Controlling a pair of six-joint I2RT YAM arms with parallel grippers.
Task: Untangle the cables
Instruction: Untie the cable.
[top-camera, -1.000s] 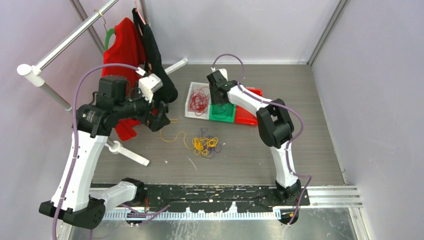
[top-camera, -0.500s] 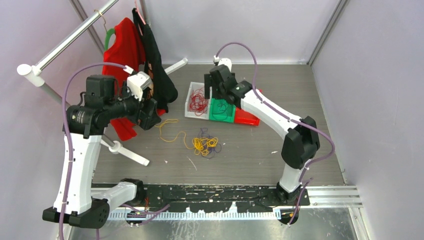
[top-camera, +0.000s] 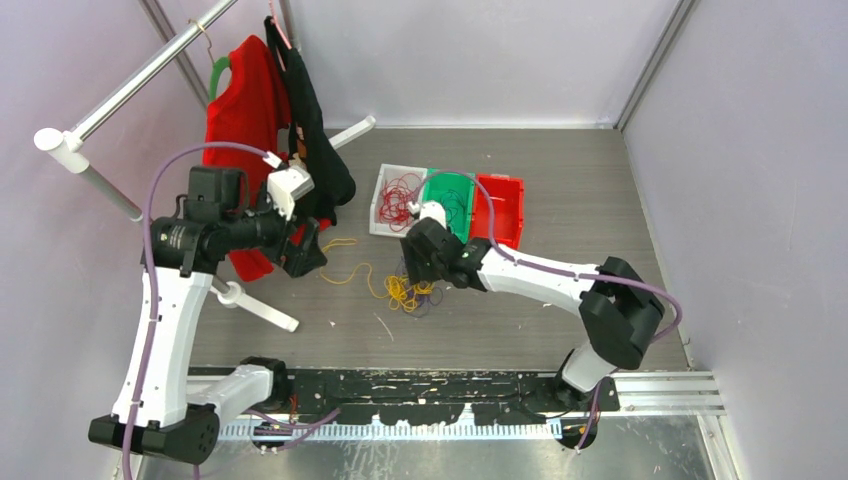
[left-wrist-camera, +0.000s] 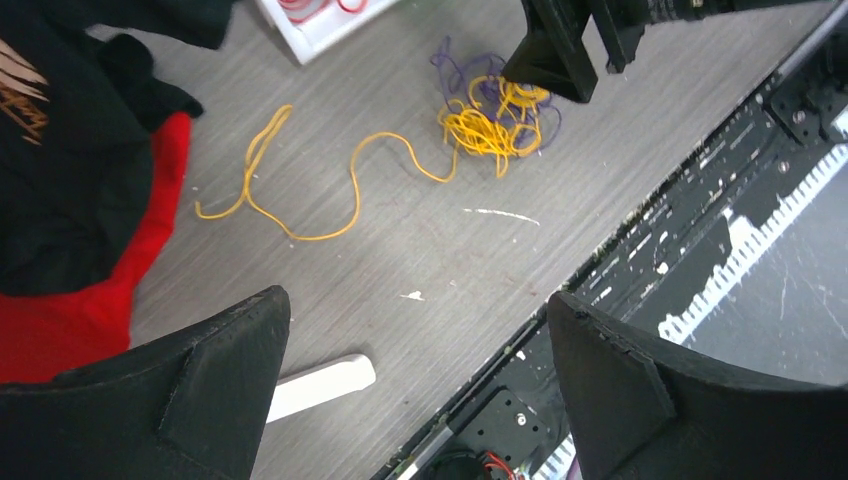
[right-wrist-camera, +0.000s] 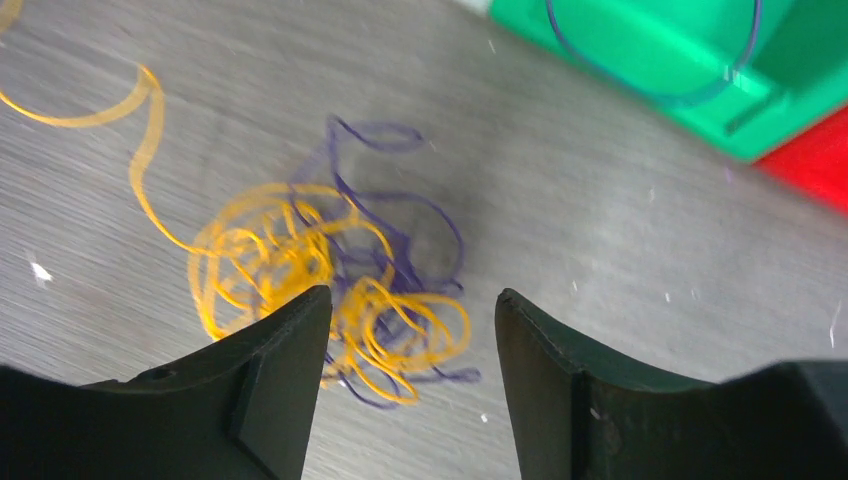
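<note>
A tangle of yellow-orange and dark purple cables (top-camera: 411, 290) (left-wrist-camera: 495, 115) (right-wrist-camera: 330, 280) lies on the grey table. One long yellow strand (top-camera: 345, 268) (left-wrist-camera: 320, 190) trails left from it. Red cables (top-camera: 399, 197) sit in the white bin. A purple cable (right-wrist-camera: 650, 85) lies in the green bin (top-camera: 449, 190) (right-wrist-camera: 690, 60). My right gripper (top-camera: 415, 268) (right-wrist-camera: 412, 295) (left-wrist-camera: 560, 50) hovers open just above the tangle's right part, with nothing between its fingers. My left gripper (top-camera: 302, 248) (left-wrist-camera: 415, 300) hangs wide open above bare table, left of the yellow strand.
A white bin (top-camera: 379, 212), the green bin and a red bin (top-camera: 499, 208) (right-wrist-camera: 820, 160) stand side by side behind the tangle. Red and black garments (top-camera: 262, 100) (left-wrist-camera: 70, 180) hang from a rack at the left, with a white rack foot (left-wrist-camera: 315, 385). A black rail (top-camera: 420, 385) runs along the near edge.
My right arm swung from over the bins back toward the near side and over the tangle. The left gripper shifted slightly, staying wide open.
</note>
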